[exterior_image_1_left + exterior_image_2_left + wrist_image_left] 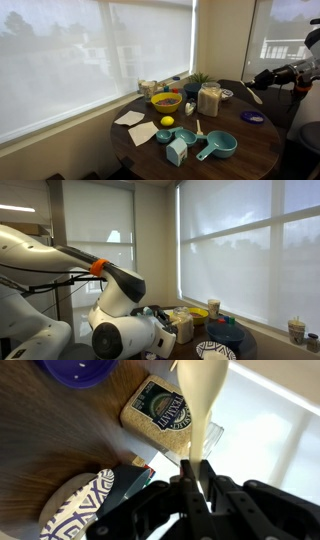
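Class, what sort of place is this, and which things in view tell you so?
Probably a home dining corner: a round wooden table by blind-covered windows, laid with a yellow bowl, a lemon and a blue measuring cup. The gripper holds a pale wooden utensil.

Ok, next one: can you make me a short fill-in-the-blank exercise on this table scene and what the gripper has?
1. The gripper is shut on the handle of a pale ___.
2. In an exterior view, the dark wooden table has a ___ top.
3. The bowl just behind the lemon is ___ in colour.
Missing words: spoon; round; yellow.
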### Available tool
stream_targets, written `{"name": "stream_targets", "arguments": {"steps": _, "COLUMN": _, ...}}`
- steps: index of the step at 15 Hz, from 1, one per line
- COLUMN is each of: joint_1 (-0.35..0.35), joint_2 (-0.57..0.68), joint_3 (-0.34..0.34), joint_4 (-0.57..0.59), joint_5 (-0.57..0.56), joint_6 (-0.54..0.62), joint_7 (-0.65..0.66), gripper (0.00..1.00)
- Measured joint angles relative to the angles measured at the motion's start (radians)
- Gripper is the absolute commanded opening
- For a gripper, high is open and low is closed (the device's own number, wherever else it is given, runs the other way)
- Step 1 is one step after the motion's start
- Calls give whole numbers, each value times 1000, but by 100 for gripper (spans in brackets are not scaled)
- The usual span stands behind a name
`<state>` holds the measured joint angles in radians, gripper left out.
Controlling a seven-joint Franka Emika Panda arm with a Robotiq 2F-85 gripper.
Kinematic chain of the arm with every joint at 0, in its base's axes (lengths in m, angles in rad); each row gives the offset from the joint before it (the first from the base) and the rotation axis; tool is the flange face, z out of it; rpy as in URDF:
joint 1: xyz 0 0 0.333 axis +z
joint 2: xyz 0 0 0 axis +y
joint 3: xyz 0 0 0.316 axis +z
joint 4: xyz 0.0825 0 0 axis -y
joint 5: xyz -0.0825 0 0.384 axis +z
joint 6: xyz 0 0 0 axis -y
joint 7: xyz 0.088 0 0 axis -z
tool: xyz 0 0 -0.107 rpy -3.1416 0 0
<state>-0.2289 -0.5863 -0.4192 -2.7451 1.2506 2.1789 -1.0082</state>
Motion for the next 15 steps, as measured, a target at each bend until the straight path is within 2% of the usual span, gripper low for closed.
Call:
{"name": "stream_targets", "arguments": {"steps": 5, "joint_1": -32, "joint_2": 1, "joint_3": 88, "joint_4": 3, "joint_5": 28, "joint_6": 49, "joint_7": 5, "gripper": 3}}
{"name": "stream_targets", "arguments": {"steps": 8, "joint_1": -34, "joint_2": 1, "joint_3": 150, "joint_4": 11, "joint_5": 28, "joint_6": 111, "joint_7": 51, "gripper": 3}}
{"name": "stream_targets", "arguments": {"steps": 12, "joint_1": -31, "joint_2": 1, "joint_3": 248, "joint_4": 36, "joint_5": 22, "joint_6": 197, "joint_7": 173, "gripper": 3}}
{"name": "stream_targets", "arguments": {"steps": 15, "joint_1": -27, "joint_2": 1, "joint_3": 334, "joint_4": 51, "joint_5": -25, "joint_6": 294, "joint_7": 325, "gripper": 3}}
